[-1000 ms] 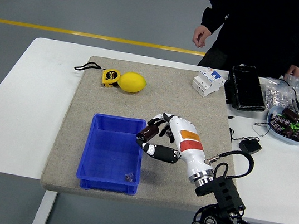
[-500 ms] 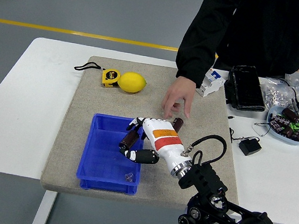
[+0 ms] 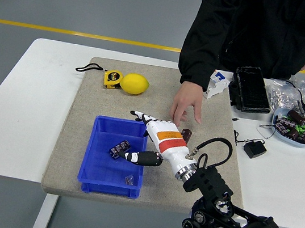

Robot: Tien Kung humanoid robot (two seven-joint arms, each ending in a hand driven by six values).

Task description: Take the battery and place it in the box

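Much of the scene is half-seen from here.

The person [image 3: 256,32] is cut off at the top edge above the chest. The right hand [image 3: 157,140] covers part of the blue box's [image 3: 95,171] right wall. The small dark cylinder [image 3: 186,135] behind its wrist is mostly hidden. The bowl's [image 3: 294,126] contents include several dark cylinders.

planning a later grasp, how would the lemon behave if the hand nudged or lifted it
The lemon looks rounded and oval, so a nudge would probably roll it, though the tape measure beside it might block one side. Its skin appears smooth, so fingers could slip; it likely feels firm.
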